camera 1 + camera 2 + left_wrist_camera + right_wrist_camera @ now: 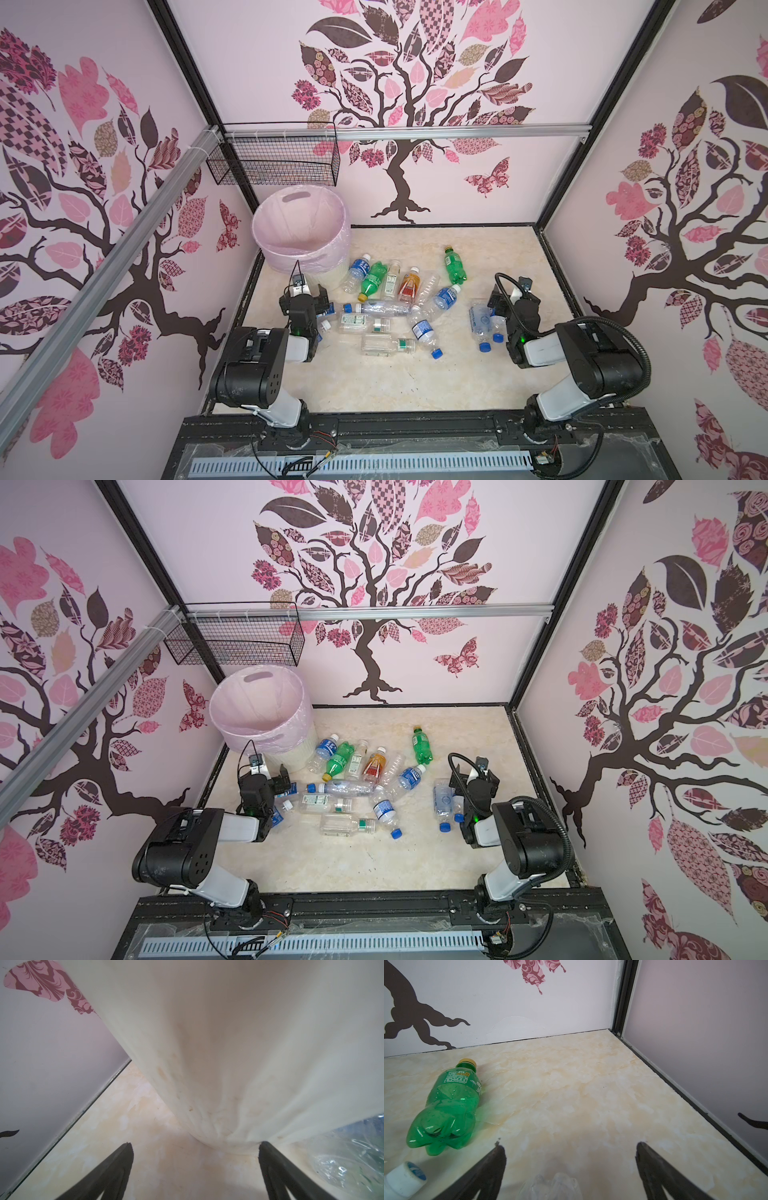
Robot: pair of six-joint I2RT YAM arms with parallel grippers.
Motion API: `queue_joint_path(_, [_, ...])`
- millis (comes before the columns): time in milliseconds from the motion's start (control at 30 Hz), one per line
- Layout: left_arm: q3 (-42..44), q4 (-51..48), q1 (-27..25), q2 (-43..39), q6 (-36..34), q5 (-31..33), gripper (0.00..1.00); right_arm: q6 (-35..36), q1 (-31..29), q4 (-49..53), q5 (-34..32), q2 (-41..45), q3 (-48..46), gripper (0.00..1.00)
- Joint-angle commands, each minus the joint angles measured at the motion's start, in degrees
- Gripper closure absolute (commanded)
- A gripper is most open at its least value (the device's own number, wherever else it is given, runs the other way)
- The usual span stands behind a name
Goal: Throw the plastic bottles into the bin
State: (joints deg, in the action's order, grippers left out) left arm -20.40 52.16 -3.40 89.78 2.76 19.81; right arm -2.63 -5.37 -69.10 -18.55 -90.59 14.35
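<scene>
The pale pink bin (299, 232) (262, 712) with a thin liner stands at the back left, with no bottle showing inside. Several plastic bottles lie on the marble floor: a green one (455, 266) (448, 1109), another green (372, 280), an orange-red one (409, 284), and clear blue-capped ones (424, 332). My left gripper (311, 293) (194, 1147) is open and empty, low at the bin's base wall (228, 1064). My right gripper (509, 293) (569, 1147) is open over clear bottles (482, 324). A clear bottle's base (552, 1186) lies between its fingers, not gripped.
A black wire basket (274, 162) hangs on the back rail above the bin. Walls close the floor on three sides; the back right corner post (623, 1001) stands ahead of the right gripper. A white-capped bottle (402, 1180) lies beside the right gripper.
</scene>
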Motion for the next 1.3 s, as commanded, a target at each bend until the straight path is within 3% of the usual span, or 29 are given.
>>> queue_joint_path(0, [-0.1,1.1,0.4,-0.2,-0.1,0.0,0.03,-0.6,0.1,-0.7,0.2,0.3,1.1,0.01])
queue_joint_path(333, [-0.3,0.7,1.5,-0.2,0.7,-1.3,0.03,-0.4,0.1,-2.2,-0.9,0.6,0.6,0.0])
queue_joint_path(433, [1.7,2.6,1.7,-2.1,2.5,1.8,0.03,-1.0,0.1,4.5,-1.6,4.3,1.9,0.0])
queue_joint_path(533, [4.1,6.8,1.6,-2.4,1.9,1.0,0.03,-1.6,0.1,9.7,-2.1,7.6,3.0,0.0])
queue_joint_path(733, [5.9,9.6,0.9,-3.4,0.7,0.5,0.05,-1.8,0.0,10.7,-3.0,8.1,3.3,0.01])
queue_joint_path(900, [4.7,-1.1,1.7,-11.4,3.7,5.3,0.03,-1.9,0.1,12.2,-3.2,8.3,4.1,0.01])
queue_joint_path(1067, [5.6,-5.1,1.8,-16.3,5.6,10.0,0.03,-2.8,0.1,14.5,-4.6,8.9,4.8,0.01])
queue_joint_path(1267, [6.2,-16.0,1.8,-26.2,11.6,17.7,0.03,-5.3,0.1,19.2,-9.6,10.1,6.4,0.0])
